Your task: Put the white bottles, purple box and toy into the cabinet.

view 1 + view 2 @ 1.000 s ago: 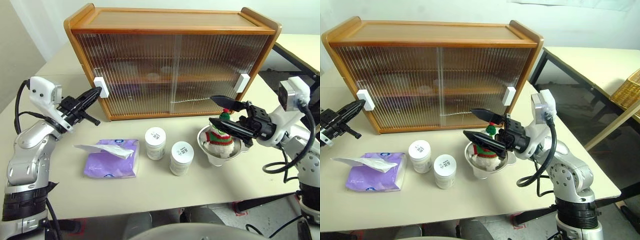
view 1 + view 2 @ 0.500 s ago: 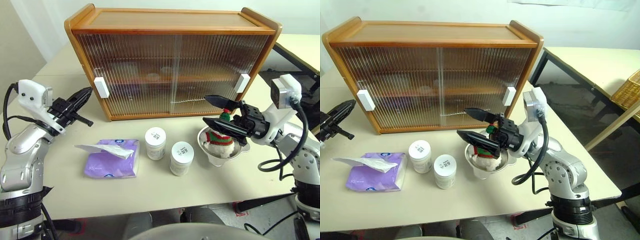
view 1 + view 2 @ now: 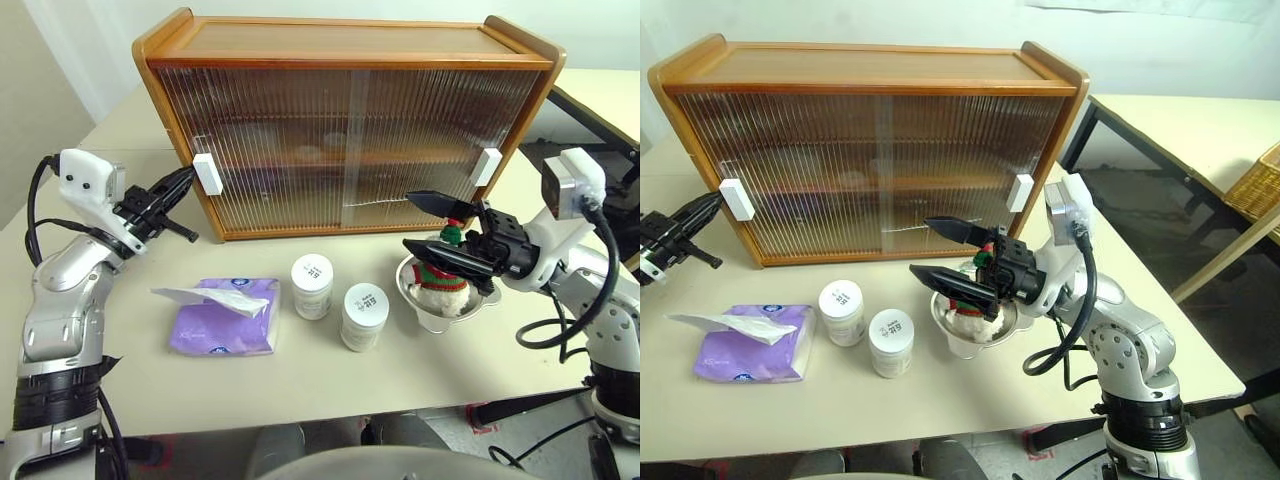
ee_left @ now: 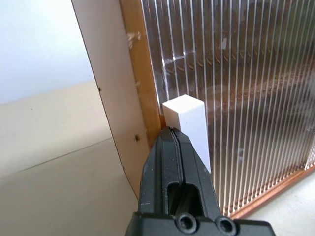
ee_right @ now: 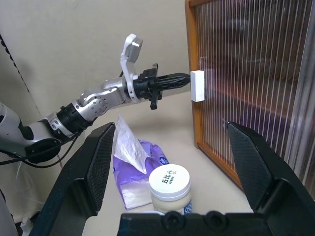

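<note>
A large wooden cabinet (image 3: 345,120) with ribbed translucent sliding doors, both shut, stands at the back of a beige counter (image 3: 300,385). The left end effector (image 3: 186,178), fingers pressed together and empty, has its tip at the left door's white rectangular handle (image 3: 207,174). In front lie a soft lavender tissue box (image 3: 225,318), two squat white lidded bottles (image 3: 312,285) (image 3: 364,315) just beside it, and a white plush toy in a striped sweater (image 3: 438,278) in a silver metal bowl (image 3: 428,312), with the right end effector (image 3: 428,224) spread wide and empty around it.

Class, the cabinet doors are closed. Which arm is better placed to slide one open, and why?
Probably the left. The left gripper, shut, has its tip right beside the white handle on the cabinet. The right gripper is open above the toy in the bowl, farther from its handle.
</note>
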Robot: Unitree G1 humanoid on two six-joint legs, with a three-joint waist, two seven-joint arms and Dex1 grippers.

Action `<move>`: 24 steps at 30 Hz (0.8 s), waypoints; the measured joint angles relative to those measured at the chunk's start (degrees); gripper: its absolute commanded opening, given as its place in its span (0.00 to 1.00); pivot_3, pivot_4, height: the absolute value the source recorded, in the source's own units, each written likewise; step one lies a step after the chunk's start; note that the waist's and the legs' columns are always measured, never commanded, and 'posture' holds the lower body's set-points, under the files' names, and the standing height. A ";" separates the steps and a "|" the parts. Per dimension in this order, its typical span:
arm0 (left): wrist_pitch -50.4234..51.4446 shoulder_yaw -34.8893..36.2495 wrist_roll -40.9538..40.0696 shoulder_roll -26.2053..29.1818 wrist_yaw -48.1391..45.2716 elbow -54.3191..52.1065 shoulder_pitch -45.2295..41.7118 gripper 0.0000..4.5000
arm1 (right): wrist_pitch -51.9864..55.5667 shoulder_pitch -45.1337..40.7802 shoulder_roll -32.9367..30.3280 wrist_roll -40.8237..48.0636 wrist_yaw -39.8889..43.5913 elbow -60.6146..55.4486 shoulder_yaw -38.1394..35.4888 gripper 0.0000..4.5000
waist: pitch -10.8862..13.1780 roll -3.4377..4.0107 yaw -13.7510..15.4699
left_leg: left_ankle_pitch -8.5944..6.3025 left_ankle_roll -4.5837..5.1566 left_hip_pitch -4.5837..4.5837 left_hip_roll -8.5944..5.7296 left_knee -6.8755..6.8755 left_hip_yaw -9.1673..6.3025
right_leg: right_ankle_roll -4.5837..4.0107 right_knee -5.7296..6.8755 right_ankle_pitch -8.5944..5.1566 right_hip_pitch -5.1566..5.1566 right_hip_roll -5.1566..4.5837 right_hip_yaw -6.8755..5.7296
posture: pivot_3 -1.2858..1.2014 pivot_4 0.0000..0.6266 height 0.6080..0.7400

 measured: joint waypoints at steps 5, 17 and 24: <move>0.37 -3.23 0.11 -1.19 -0.42 -1.49 -0.93 0.01 | -0.01 -0.06 0.05 -0.01 -0.05 0.00 0.57 1.00 | -0.01 -0.01 -0.06 | 0.00 0.00 -0.03 0.00 0.02 0.01 | 0.12 0.00 0.08 0.02 0.00 0.00 | 0.49 0.00 1.00; 1.81 -14.85 1.74 -7.52 -1.55 -3.46 -4.47 0.01 | -1.29 1.33 0.35 -1.88 0.26 0.32 1.37 1.00 | -0.01 -0.02 0.03 | 0.00 0.00 -0.06 -0.02 0.05 0.01 | 0.61 -0.03 -0.04 0.10 0.00 0.00 | 0.48 0.00 1.00; 1.49 -19.71 3.41 -10.79 -2.65 -1.60 -8.93 0.01 | -2.83 2.71 0.47 -3.13 0.56 0.46 1.39 1.00 | -0.03 0.00 -0.29 | 0.00 0.01 -0.05 -0.03 0.09 0.02 | 0.92 -0.03 -0.08 0.13 0.00 0.02 | 0.47 0.00 1.00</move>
